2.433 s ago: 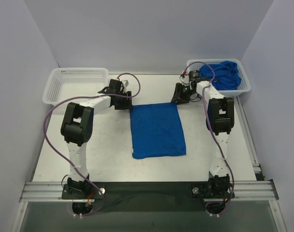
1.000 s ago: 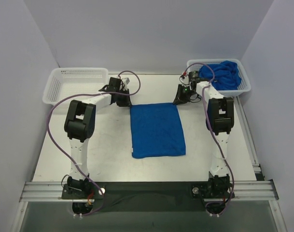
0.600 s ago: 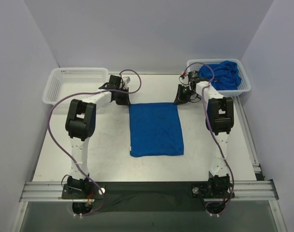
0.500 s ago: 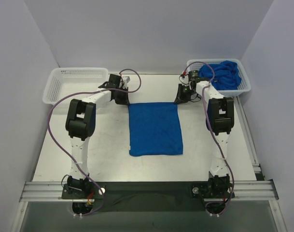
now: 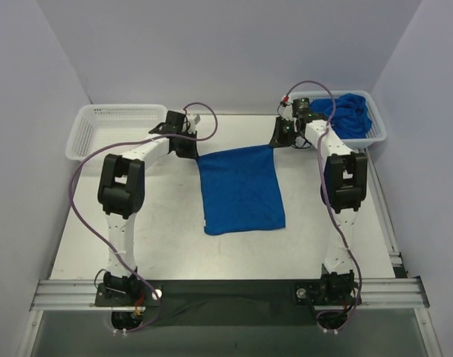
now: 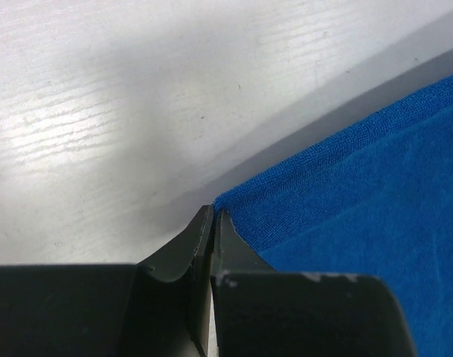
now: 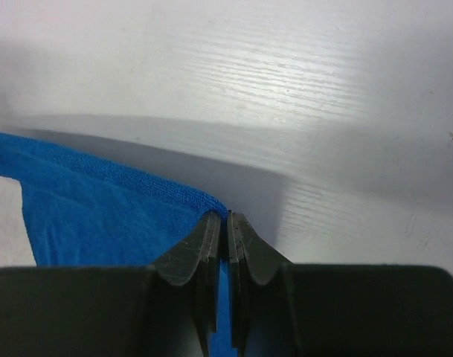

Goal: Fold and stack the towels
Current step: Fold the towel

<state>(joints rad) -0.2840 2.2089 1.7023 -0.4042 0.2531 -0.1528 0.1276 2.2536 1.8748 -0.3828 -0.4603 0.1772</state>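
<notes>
**Two Hands Take a Towel by Its Far Corners for the Fold**

At upper left, a white mesh basket (image 5: 116,108) stands with nothing showing inside. Just right of it, the left hand (image 5: 190,150) is pressed together on the far-left corner of a royal-blue towel (image 5: 241,193). The towel lies at the centre of the pale surface (image 5: 159,223). Its near edge rests flat, while both wrist views show a shadow under the far edge, which suggests that edge is held clear. The right hand (image 5: 277,143) pinches the far-right corner the same way. At upper right, a second basket (image 5: 378,132) holds a heap of blue towels (image 5: 349,110) waiting their turn.

The step in hand appears to be a fold of the spread towel, with stacking not yet begun. The next move would call for both hands to carry the far edge together toward the bottom of the frame. They would need to keep it level and taut, lay it over the near edge, and only then part.
</notes>
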